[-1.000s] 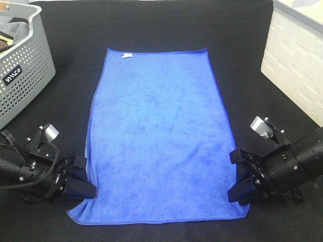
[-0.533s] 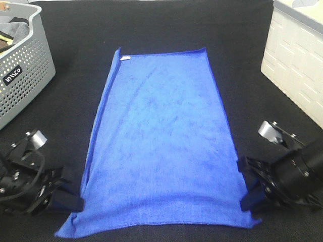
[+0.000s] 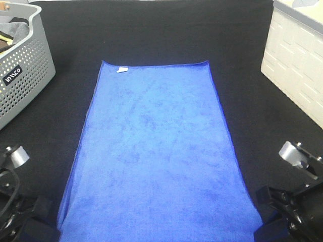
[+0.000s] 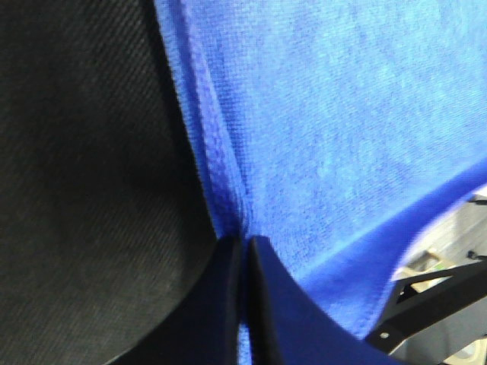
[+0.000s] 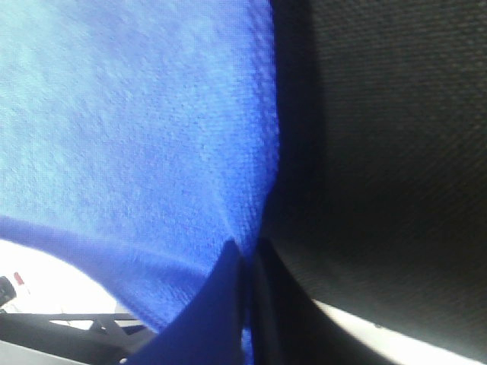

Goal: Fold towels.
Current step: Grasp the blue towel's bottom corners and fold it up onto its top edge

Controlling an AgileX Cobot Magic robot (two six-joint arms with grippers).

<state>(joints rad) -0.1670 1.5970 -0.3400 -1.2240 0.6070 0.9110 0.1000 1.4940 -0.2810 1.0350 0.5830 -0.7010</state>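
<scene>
The royal-blue towel point(image 3: 159, 156) lies spread lengthwise on the black table, its white tag point(image 3: 121, 69) at the far left corner. Its near edge runs off the bottom of the exterior view. My left gripper point(image 3: 50, 229) is shut on the towel's near left edge; the left wrist view shows the jaws pinching blue cloth point(image 4: 245, 243). My right gripper point(image 3: 262, 229) is shut on the near right edge, with cloth pinched in the right wrist view point(image 5: 247, 255). In the wrist views the near end hangs past the table's front edge.
A perforated grey basket point(image 3: 22, 65) with grey cloth inside stands at the far left. A white block-patterned box point(image 3: 298, 60) stands at the far right. The black tabletop point(image 3: 151, 30) shows around the towel.
Both grippers have pulled back toward the front edge, dragging the towel nearer. Its far edge slid closer, the folded far left corner flattened out, and the near edge left the view.
</scene>
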